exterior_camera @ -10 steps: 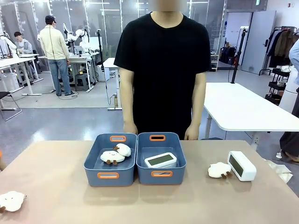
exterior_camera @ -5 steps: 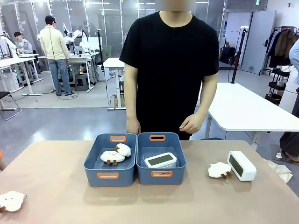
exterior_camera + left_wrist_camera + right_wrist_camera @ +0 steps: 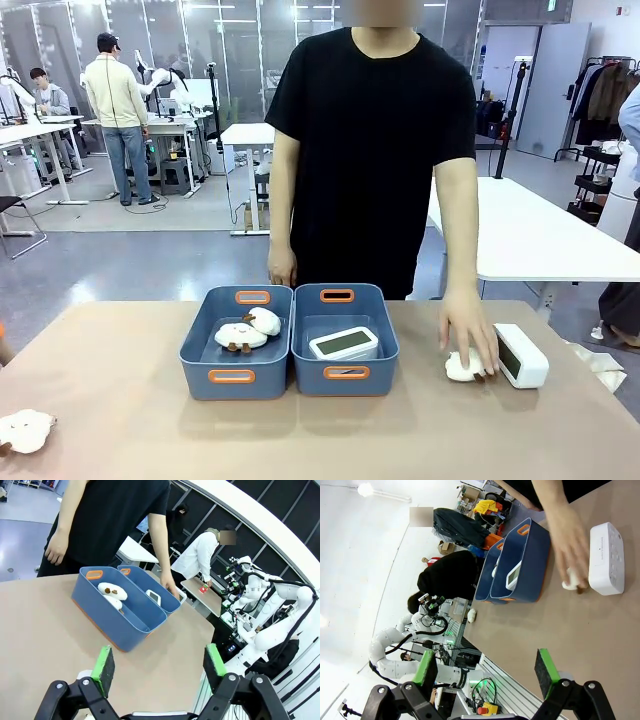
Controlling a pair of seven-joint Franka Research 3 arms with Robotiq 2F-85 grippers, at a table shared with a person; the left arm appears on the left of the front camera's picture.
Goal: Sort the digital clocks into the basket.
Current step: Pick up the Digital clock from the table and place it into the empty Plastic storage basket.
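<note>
One white digital clock lies face up in the right-hand blue basket. A second digital clock stands on the table at the right, outside the tubs. A person's hand rests on a white plush sheep right beside that clock. In the right wrist view the same clock and hand lie ahead, beyond my open right gripper, and the basket holds its clock. My left gripper is open and holds nothing, well short of the basket.
The left blue tub holds two plush sheep. Another plush sheep lies at the table's front left edge. The person stands at the far side, behind the tubs. Bare tabletop stretches in front of both tubs.
The person has shifted a little to the right and lowered one hand from waist height onto the plush sheep beside the right clock. Clocks and tubs have not moved.
</note>
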